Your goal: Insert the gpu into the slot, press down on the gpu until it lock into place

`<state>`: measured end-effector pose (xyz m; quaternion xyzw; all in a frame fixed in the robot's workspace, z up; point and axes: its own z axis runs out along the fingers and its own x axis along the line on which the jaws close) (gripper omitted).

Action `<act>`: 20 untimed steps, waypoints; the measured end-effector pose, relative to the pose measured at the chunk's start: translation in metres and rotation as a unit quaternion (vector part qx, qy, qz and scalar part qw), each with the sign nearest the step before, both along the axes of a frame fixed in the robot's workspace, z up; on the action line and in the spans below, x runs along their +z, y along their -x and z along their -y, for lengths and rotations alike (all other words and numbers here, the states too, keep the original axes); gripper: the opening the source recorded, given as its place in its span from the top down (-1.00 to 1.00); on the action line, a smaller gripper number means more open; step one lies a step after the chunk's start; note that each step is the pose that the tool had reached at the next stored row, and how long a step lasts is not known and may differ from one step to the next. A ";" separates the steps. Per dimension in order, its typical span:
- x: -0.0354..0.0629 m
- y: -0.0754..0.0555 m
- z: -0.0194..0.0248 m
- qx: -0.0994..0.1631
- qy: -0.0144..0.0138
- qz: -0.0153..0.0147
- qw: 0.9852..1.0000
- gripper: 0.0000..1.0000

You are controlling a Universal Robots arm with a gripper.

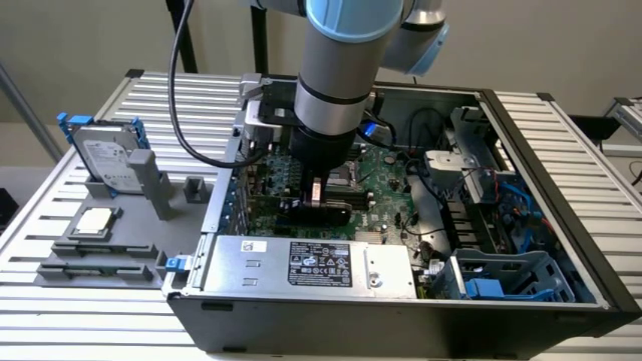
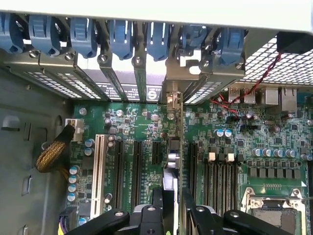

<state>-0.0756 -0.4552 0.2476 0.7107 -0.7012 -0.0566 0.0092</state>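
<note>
Black fingers (image 2: 146, 220) of the tool (image 2: 171, 218) sit closest to the wrist camera, one on each side of the gpu (image 2: 175, 147), which is seen edge-on between them as a thin upright card running away from the tool toward the rear of the case. The fingers are clamped on the card's upper edge; this grip keeps the board vertical, as edge-first entry into a connector demands. At the far end from the tool, the card's silver bracket (image 2: 171, 98) stands in line with the row of blue expansion-bay retainers (image 2: 120, 36), so the card appears aligned with one rear opening. The slot itself lies directly beneath the card and is hidden by it, so whether the edge connector is fully seated cannot be told. To either side of the tool run parallel black slots (image 2: 138, 164) and a white slot (image 2: 99, 174) on the motherboard (image 2: 274, 142). In the exterior view the arm descends straight into the open computer case (image 1: 561, 271), with the tool (image 1: 317, 201) low over the gpu (image 1: 323, 216), just behind the power supply (image 1: 311, 265). The case rests on a slatted worktop (image 1: 60, 331).
</note>
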 end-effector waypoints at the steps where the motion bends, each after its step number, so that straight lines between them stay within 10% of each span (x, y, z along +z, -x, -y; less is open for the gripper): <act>1: -0.0005 0.000 0.0001 0.000 0.000 0.000 1.000 0.48; 13: 0.0446 0.001 0.0002 0.002 -0.001 0.000 1.000 0.35; 20: 0.0529 0.005 -0.0005 0.004 -0.001 0.000 1.000 0.35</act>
